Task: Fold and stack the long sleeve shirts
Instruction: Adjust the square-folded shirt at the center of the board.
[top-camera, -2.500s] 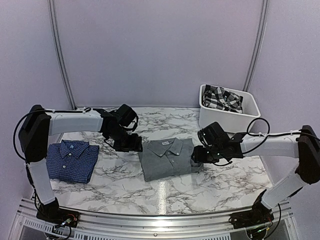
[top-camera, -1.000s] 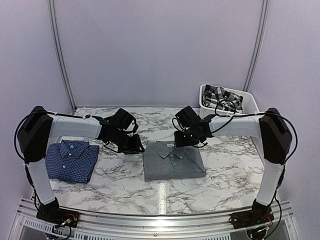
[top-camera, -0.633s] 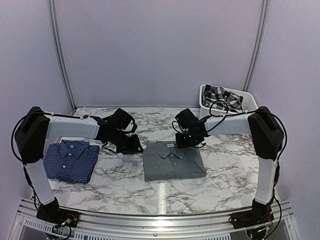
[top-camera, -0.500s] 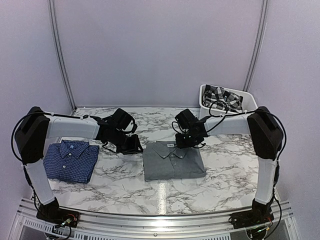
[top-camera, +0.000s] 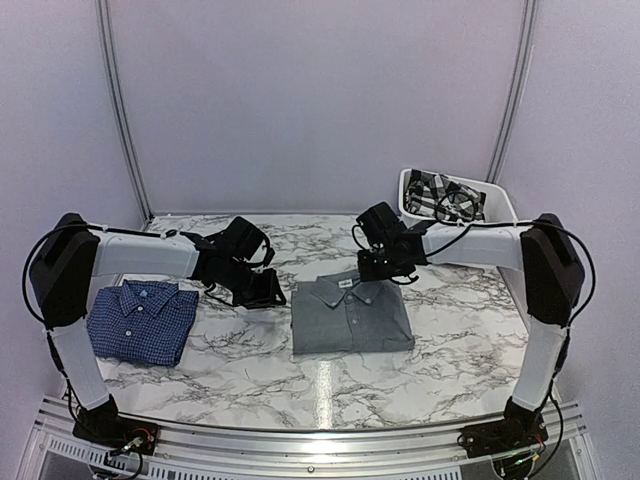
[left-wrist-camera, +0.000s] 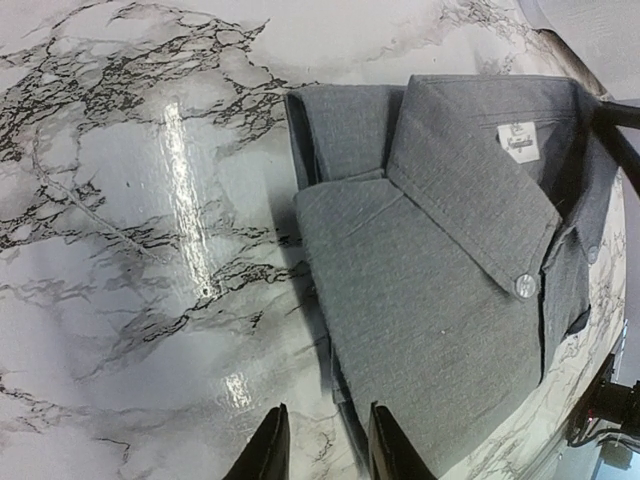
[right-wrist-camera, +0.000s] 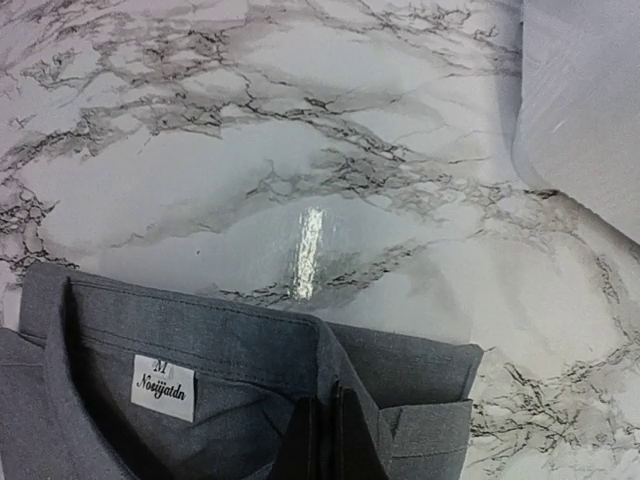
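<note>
The plain grey shirt (top-camera: 350, 318) lies folded at the table's middle, collar to the back. The dark blue check shirt (top-camera: 140, 320) lies folded at the left. My right gripper (top-camera: 384, 270) is at the back right of the grey collar; in the right wrist view it (right-wrist-camera: 324, 450) is shut on the collar fold of the grey shirt (right-wrist-camera: 200, 345). My left gripper (top-camera: 268, 296) is low beside the shirt's back left corner; in the left wrist view it (left-wrist-camera: 325, 452) is open, with the left edge of the grey shirt (left-wrist-camera: 450, 300) running between its fingers.
A white bin (top-camera: 500, 215) holding a plaid cloth (top-camera: 445, 195) stands at the back right; its wall shows in the right wrist view (right-wrist-camera: 580, 100). The table is white marble (top-camera: 240, 350).
My right arm swung from the grey shirt's right side to its collar and closed on it. The shirt has shifted a little to the right and back. The left arm has barely moved.
</note>
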